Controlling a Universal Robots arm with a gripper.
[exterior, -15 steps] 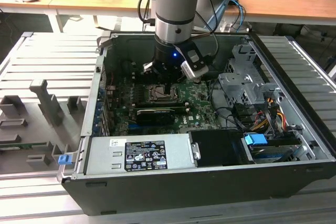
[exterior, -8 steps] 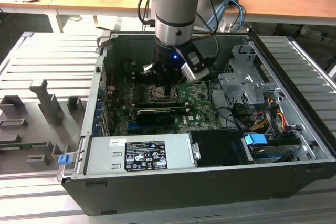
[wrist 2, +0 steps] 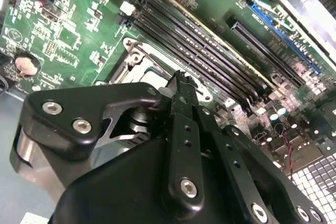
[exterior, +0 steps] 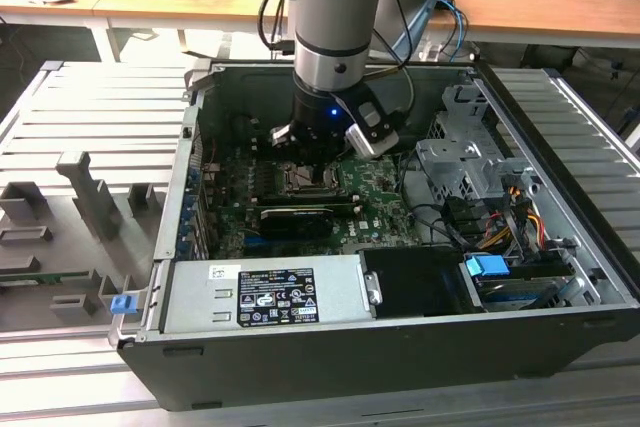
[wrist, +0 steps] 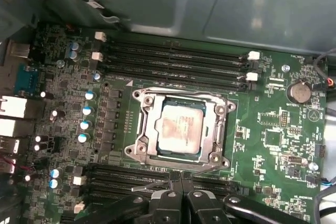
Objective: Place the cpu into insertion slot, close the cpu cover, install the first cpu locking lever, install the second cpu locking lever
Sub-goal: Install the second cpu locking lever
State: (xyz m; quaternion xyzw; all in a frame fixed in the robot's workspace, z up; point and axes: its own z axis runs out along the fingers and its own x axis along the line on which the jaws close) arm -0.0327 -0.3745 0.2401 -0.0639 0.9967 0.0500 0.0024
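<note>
Fingertips of my hand (wrist: 181,178) sit pressed together just beside the insertion slot (wrist: 181,129); I see the cpu (wrist: 180,128) seated there, the cpu cover (wrist: 144,135) down around it.

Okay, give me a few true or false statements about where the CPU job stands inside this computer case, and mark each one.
1. The cpu lies in the insertion slot. True.
2. The cpu cover is standing upright, clear of the chip. False: it lies flat, framing the chip through its window.
3. The gripper is shut. True: in the first wrist view its fingertips meet just past the socket's edge.
4. The gripper is carrying the chip. False: nothing shows between the fingers, and the chip is seated.
5. In the exterior view the arm reaches down into the open computer case. True.
</note>
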